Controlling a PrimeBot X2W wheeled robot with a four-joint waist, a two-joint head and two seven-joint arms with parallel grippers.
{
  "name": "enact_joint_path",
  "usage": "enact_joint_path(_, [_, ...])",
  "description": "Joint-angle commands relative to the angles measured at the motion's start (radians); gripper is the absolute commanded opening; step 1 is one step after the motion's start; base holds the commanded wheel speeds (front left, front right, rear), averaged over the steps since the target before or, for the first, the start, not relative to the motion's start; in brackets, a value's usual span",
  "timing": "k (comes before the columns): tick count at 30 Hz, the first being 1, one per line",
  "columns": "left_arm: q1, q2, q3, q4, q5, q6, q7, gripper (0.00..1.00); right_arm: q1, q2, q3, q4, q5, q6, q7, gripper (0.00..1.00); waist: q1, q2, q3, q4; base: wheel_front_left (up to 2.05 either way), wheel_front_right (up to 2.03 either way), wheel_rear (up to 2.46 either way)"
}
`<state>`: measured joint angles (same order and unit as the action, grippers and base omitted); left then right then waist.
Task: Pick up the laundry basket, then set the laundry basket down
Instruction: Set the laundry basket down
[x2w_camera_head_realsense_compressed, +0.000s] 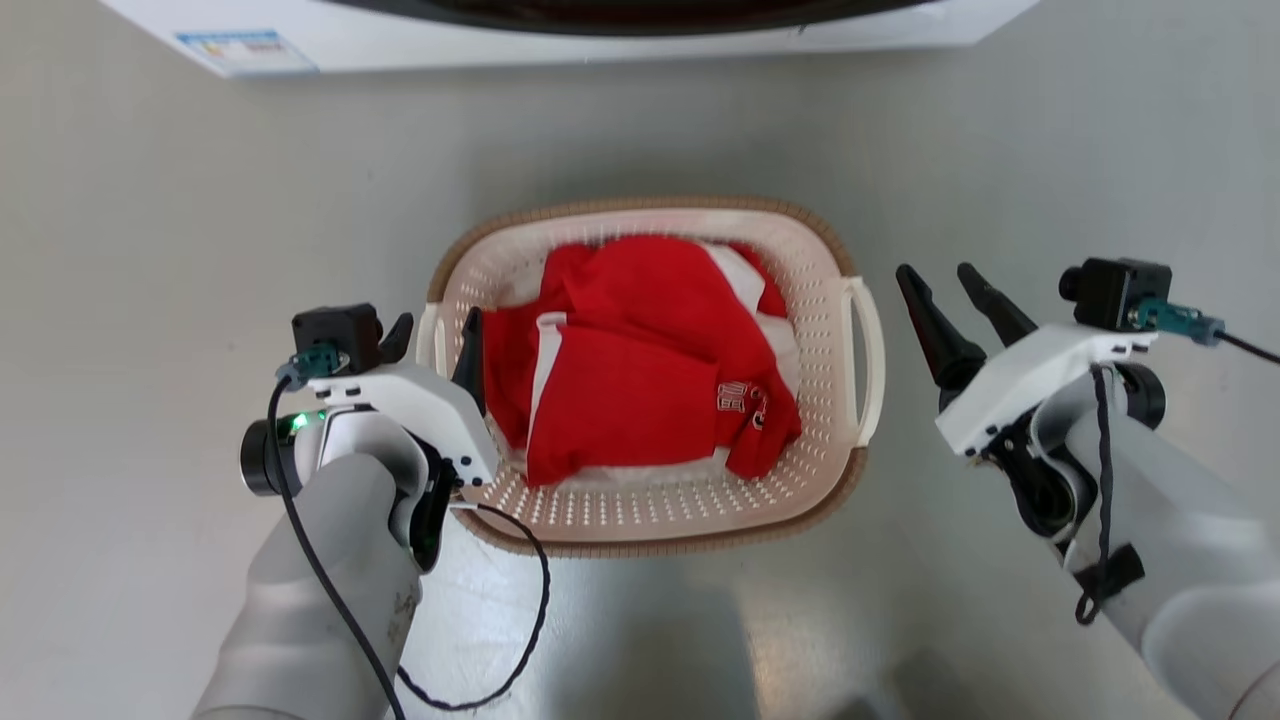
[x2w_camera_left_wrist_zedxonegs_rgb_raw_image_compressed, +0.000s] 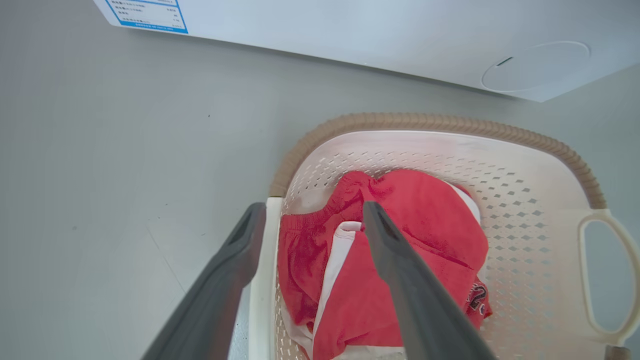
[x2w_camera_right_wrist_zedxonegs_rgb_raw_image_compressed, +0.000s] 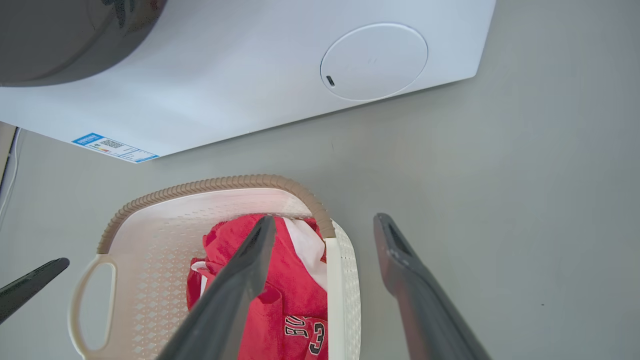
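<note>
The laundry basket (x2w_camera_head_realsense_compressed: 650, 520) stands on the floor, cream-white with holes and a brown rim, holding red and white clothes (x2w_camera_head_realsense_compressed: 640, 360). My left gripper (x2w_camera_head_realsense_compressed: 435, 325) is open and straddles the basket's left handle (x2w_camera_left_wrist_zedxonegs_rgb_raw_image_compressed: 262, 280): one finger is outside the basket and the other inside, over the clothes. In the left wrist view, the left gripper (x2w_camera_left_wrist_zedxonegs_rgb_raw_image_compressed: 314, 206) shows a wide gap around that handle. My right gripper (x2w_camera_head_realsense_compressed: 945, 275) is open to the right of the right handle (x2w_camera_head_realsense_compressed: 868, 360), apart from it. In the right wrist view, that handle (x2w_camera_right_wrist_zedxonegs_rgb_raw_image_compressed: 334, 300) shows between the fingers of the right gripper (x2w_camera_right_wrist_zedxonegs_rgb_raw_image_compressed: 326, 219).
A white washing machine (x2w_camera_head_realsense_compressed: 500, 40) stands just beyond the basket, with a blue label (x2w_camera_head_realsense_compressed: 245, 50) on its front and a round hatch (x2w_camera_right_wrist_zedxonegs_rgb_raw_image_compressed: 374, 61) low on it. Grey floor (x2w_camera_head_realsense_compressed: 150, 250) spreads on both sides. A black cable (x2w_camera_head_realsense_compressed: 520, 620) hangs from my left wrist.
</note>
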<state>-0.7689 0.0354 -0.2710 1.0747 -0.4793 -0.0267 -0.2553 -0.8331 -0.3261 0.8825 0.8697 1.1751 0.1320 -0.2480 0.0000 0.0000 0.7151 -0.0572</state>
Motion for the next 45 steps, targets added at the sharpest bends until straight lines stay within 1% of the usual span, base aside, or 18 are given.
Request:
enact_joint_path(1, [0.047,0.025,0.032,-0.025,0.014,-0.002,-0.006,1.0,0.078,0.001,-0.011,-0.019,-0.027,-0.001,-0.014,1.0,0.0,0.0,-0.057,-0.01,0.0,0.0,0.0])
enact_joint_path(8, [0.134,0.029,0.099,-0.133,0.08,-0.018,-0.006,1.0,0.161,0.005,-0.135,-0.095,-0.181,-0.001,-0.014,1.0,0.0,0.0,-0.197,-0.019,0.0,0.0,0.0])
enact_joint_path(9, [0.134,0.029,0.099,-0.133,0.08,-0.018,-0.006,1.0,0.161,0.005,-0.135,-0.095,-0.181,-0.001,-0.014,1.0,0.0,0.0,-0.197,-0.019,0.0,0.0,0.0])
enact_joint_path(10, [0.149,0.028,0.11,-0.149,0.087,-0.021,-0.006,1.0,0.174,0.006,-0.16,-0.108,-0.205,-0.001,-0.014,1.0,0.0,0.0,-0.217,-0.02,0.0,0.0,0.0])
enact_joint_path(11, [0.178,0.027,0.128,-0.184,0.106,-0.028,-0.006,1.0,0.2,0.012,-0.212,-0.133,-0.257,-0.001,-0.014,1.0,0.0,0.0,-0.253,-0.024,0.0,0.0,0.0])
enact_joint_path(16, [0.252,0.023,0.173,-0.283,0.152,-0.037,-0.006,1.0,0.269,0.04,-0.404,-0.211,-0.431,-0.001,-0.014,1.0,0.0,0.0,-0.33,-0.029,0.0,0.0,0.0])
enact_joint_path(18, [0.28,0.021,0.189,-0.319,0.168,-0.04,-0.006,1.0,0.305,0.056,-0.462,-0.244,-0.49,-0.001,-0.014,1.0,0.0,0.0,-0.356,-0.028,0.0,0.0,0.0])
enact_joint_path(20, [0.304,0.02,0.207,-0.36,0.178,-0.043,-0.006,1.0,0.338,0.068,-0.499,-0.272,-0.534,-0.001,-0.014,1.0,0.0,0.0,-0.381,-0.025,0.0,0.0,0.0])
enact_joint_path(26, [0.372,0.016,0.245,-0.487,0.207,-0.053,-0.006,1.0,0.419,0.092,-0.585,-0.348,-0.609,-0.001,-0.014,1.0,0.0,0.0,-0.447,-0.016,0.0,0.0,0.0])
enact_joint_path(32, [0.421,0.015,0.245,-0.559,0.218,-0.06,-0.006,1.0,0.479,0.104,-0.642,-0.418,-0.663,-0.001,-0.014,1.0,0.0,0.0,-0.517,-0.016,0.0,0.0,0.0])
enact_joint_path(39, [0.501,0.015,0.26,-0.631,0.215,-0.053,-0.006,1.0,0.539,0.122,-0.686,-0.476,-0.722,-0.001,-0.014,1.0,0.0,0.0,-0.6,-0.025,0.0,0.0,0.0])
enact_joint_path(45, [0.537,0.015,0.259,-0.685,0.212,-0.043,-0.006,1.0,0.585,0.132,-0.724,-0.523,-0.77,-0.001,-0.014,1.0,0.0,0.0,-0.639,-0.02,0.0,0.0,0.0])
